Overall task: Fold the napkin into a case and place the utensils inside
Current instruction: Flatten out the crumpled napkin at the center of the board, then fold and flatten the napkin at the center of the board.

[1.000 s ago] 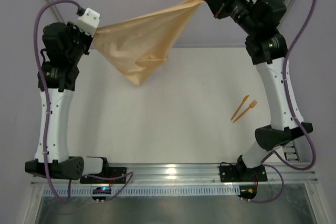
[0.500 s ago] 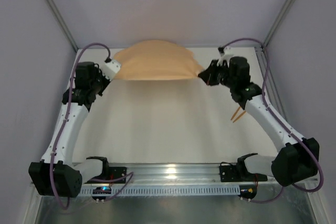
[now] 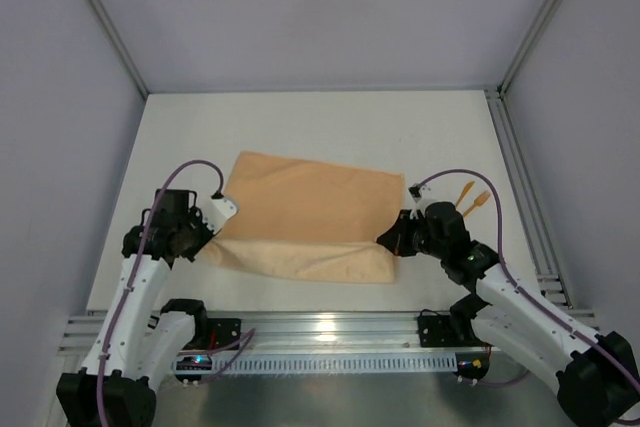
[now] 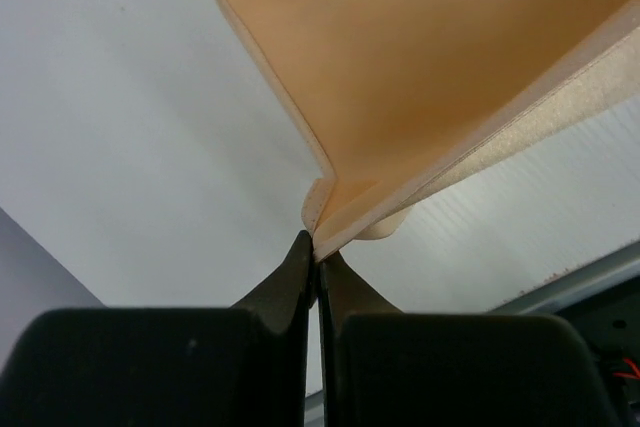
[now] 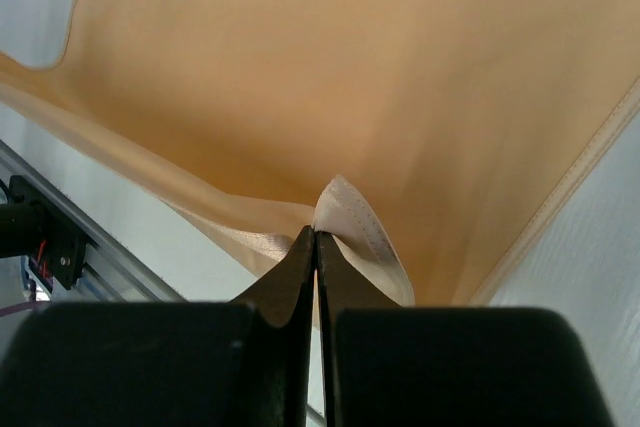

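Folding seems to be at its first step. One soft peach-orange square cloth napkin (image 3: 305, 209) lies on the white table (image 3: 300, 127), close to the arms. It is doubled, and the lower layer shows at the far side. On the left corner of the upper layer the left gripper (image 3: 217, 219) is pinched tight, and the right gripper (image 3: 392, 239) is pinched on the right corner. Two thin bright-orange plastic utensils (image 3: 467, 203) lie apart, to the right of the cloth. I judge that the next move calls for setting both corners down evenly and then letting them go, so that the edges match.
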`<state>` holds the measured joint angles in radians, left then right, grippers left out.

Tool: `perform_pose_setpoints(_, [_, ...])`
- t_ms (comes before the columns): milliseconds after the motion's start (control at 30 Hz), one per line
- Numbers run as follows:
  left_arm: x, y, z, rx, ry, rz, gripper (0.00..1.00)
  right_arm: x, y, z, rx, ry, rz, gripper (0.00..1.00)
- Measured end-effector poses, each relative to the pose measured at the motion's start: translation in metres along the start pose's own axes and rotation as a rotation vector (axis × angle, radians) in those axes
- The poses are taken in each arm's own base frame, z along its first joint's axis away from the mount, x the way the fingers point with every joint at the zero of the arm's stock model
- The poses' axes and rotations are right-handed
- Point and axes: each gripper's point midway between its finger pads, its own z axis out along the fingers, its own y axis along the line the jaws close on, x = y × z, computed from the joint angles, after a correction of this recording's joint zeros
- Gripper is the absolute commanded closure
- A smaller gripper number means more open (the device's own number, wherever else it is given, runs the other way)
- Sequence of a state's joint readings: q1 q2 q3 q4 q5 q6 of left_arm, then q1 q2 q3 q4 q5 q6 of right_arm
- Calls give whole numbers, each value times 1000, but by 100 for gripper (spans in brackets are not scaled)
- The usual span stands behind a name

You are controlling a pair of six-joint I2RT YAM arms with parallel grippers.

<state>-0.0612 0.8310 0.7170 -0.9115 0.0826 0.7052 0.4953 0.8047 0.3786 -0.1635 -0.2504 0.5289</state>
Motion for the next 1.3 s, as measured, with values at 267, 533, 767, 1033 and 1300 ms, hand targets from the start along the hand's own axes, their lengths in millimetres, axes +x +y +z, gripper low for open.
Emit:
perform_pose_setpoints(267, [35, -46, -9, 107, 37, 14, 100, 26, -7, -14, 7, 6, 84, 97])
perform_pose_setpoints(533, [9, -28, 3, 116, 9, -40, 100, 10, -21, -12, 155, 5, 129, 97])
perform_pose_setpoints(767, [-51, 17, 32, 68, -64, -75, 100, -32, -47, 2, 278, -57, 194, 97])
perform_pose_setpoints(1033, [-124, 75, 80, 16, -99, -137, 100, -80, -80, 36, 374, -64, 249, 97])
perform_pose_setpoints(1300, [-143, 105, 133, -51, -55, -140, 100, -119, -105, 73, 419, -64, 261, 97])
